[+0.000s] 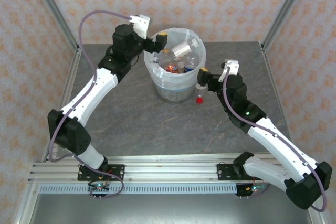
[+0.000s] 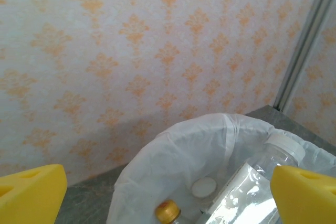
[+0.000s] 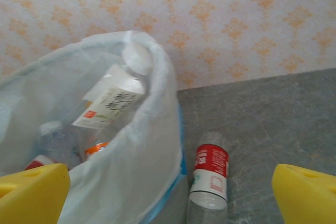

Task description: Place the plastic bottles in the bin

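The bin (image 1: 170, 90), a grey bucket lined with a white bag (image 2: 173, 150), stands mid-table and holds several plastic bottles (image 1: 181, 51). My left gripper (image 1: 158, 41) hovers open over the bin's left rim, nothing between its yellow fingertips (image 2: 31, 192). Below it lie a clear white-capped bottle (image 2: 252, 182) and a gold-capped one (image 2: 169, 212). One red-labelled bottle (image 3: 210, 174) lies on the table against the bin's right side, its red cap (image 1: 199, 99) toward me. My right gripper (image 1: 203, 78) hangs open high above it, and the bottle shows between its yellow fingertips (image 3: 307, 195).
Patterned walls and metal frame posts (image 1: 283, 9) close in the grey table (image 1: 131, 114) at the back and sides. The bin's bag rim (image 3: 157, 77) bulges close to the right gripper's left finger. Open tabletop (image 3: 273, 119) lies right of the fallen bottle.
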Tool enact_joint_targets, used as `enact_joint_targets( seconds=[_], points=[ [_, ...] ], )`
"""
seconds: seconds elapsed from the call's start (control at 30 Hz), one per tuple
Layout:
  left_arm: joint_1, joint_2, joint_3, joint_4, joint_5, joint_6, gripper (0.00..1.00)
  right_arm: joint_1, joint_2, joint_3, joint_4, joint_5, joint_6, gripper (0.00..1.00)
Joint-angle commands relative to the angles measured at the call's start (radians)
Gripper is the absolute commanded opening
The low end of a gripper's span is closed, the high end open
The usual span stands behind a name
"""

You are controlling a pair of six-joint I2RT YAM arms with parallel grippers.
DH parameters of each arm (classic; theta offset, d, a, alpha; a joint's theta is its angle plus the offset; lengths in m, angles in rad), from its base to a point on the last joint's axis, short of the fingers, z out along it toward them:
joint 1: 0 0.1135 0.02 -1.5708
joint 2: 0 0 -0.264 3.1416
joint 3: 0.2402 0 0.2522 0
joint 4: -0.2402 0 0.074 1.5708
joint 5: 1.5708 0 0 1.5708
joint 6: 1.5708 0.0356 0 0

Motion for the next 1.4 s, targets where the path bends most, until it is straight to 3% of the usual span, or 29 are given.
enact_joint_targets(
  seconds=[0.0, 0.23, 0.37, 0.57, 0.93, 1.17, 1.37],
  points=[
    [0.004, -0.111, -0.079, 0.052, -0.111, -0.111, 1.0, -0.096, -0.006, 0.009, -0.046, -0.094, 0.116, 0.99],
    [0.005, -0.282, -0.298, 0.084, -0.195, -0.199, 1.0, -0.343, 0.061, -0.016, -0.058, -0.362, 0.244, 0.99],
    [0.004, -0.368, -0.391, 0.063, -0.29, -0.267, 1.0, -0.421, 0.162, 0.021, -0.101, -0.485, 0.269, 0.99],
    [0.007, -0.5, -0.524, 0.016, -0.436, -0.332, 1.0, -0.45, 0.309, 0.061, -0.108, -0.542, 0.271, 0.99],
    [0.018, -0.653, -0.691, -0.147, -0.582, -0.412, 1.0, -0.47, 0.601, 0.217, -0.159, -0.666, 0.208, 0.99],
    [0.018, -0.687, -0.756, -0.158, -0.608, -0.447, 1.0, -0.462, 0.841, 0.419, -0.298, -0.741, 0.188, 0.91],
    [0.019, -0.69, -0.75, -0.177, -0.613, -0.436, 1.0, -0.439, 0.975, 0.522, -0.351, -0.768, 0.185, 0.91]
  ],
)
